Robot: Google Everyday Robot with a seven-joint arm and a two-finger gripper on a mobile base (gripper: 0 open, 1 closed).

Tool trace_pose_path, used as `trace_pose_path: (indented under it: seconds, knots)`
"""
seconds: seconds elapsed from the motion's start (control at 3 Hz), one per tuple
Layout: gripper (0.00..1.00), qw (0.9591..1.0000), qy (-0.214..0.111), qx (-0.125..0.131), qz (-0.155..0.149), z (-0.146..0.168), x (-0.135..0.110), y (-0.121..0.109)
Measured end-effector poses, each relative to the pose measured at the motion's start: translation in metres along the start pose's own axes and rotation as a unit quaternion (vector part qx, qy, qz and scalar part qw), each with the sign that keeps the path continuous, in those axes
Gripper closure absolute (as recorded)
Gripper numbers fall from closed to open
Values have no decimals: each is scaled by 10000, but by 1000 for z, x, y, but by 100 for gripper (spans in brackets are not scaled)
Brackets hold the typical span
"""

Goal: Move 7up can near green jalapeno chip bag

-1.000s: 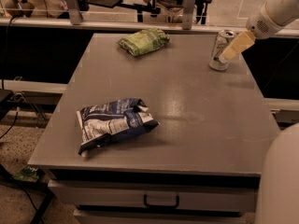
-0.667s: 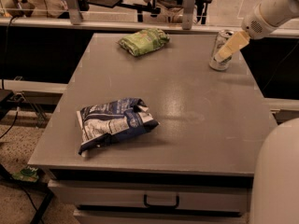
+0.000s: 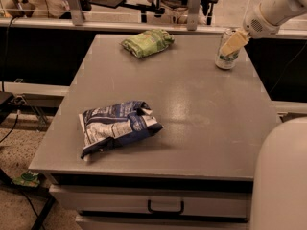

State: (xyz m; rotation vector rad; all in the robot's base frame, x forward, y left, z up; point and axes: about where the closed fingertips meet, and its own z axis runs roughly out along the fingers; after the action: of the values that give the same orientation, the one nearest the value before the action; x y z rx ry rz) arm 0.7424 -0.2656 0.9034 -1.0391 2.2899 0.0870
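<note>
Three objects rest on a grey worktop [image 3: 192, 128], viewed from its front edge. Nearest the viewer, below that edge, a drawer front carries a dark handle [image 3: 165, 207]. At lower right, a pale rounded part of the robot [image 3: 283, 176] covers the worktop's front right corner.

On the front left quarter of the worktop lies a dark-blue and white chip bag [image 3: 117, 127]. It is crumpled and flat on its side, with its long axis running roughly left to right, well apart from the other two objects. The middle of the worktop shows a dull sheen.

At the far right, close to the right edge and just short of the back edge, the 7up can [image 3: 225, 60] stands upright. Green markings are visible on its lower part and its metal top just shows. The hand [image 3: 233, 43] is at the can, reaching in from the upper right on a white arm [image 3: 276, 8]. Its pale yellow end overlaps the can's upper half on the side facing the viewer. Whether the hand is spread or pressed onto the can cannot be told from this view.

At the far left-centre, near the back edge, the green jalapeno chip bag [image 3: 147, 42] lies flat and wrinkled, well apart from the can. Behind the worktop a pale rail [image 3: 120, 25] runs across, with upright posts [image 3: 72, 4] and dark furniture beyond.
</note>
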Motion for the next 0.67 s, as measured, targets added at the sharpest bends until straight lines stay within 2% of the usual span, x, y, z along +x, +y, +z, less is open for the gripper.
trace_pose_path:
  seconds: [0.33,0.67]
  knots:
    - [80,9999,-94,-52,-87,-2,-18,7]
    - [100,9988,-264,-261,-323,13,-62,24]
